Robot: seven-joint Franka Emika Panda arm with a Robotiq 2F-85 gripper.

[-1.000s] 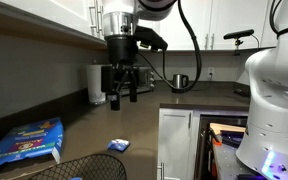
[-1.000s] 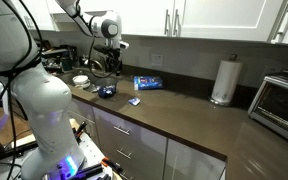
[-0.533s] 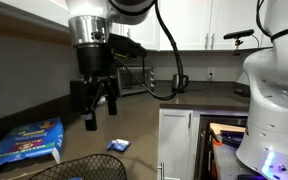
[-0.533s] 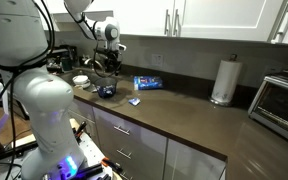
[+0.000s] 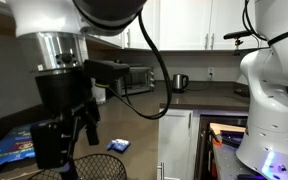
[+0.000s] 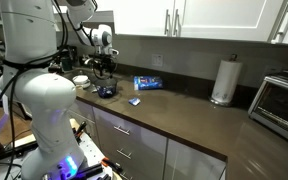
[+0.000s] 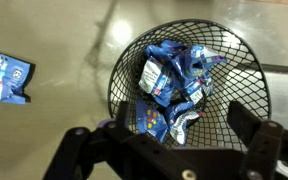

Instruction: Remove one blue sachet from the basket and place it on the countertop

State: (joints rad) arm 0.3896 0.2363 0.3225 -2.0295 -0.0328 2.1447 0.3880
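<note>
The basket of dark wire mesh holds several crinkly blue sachets. My gripper hangs open and empty right above it, one finger at each side of the basket's near edge. One more blue sachet lies on the countertop to the right of the basket. In both exterior views my gripper is over the basket, with the loose sachet beside it.
A large flat blue box lies at the back of the counter. A paper towel roll, a toaster oven, a kettle and a white bowl stand around. White cabinets are below.
My gripper has moved from above the counter near the loose sachet over to the basket and has come lower. It stays open and empty.
</note>
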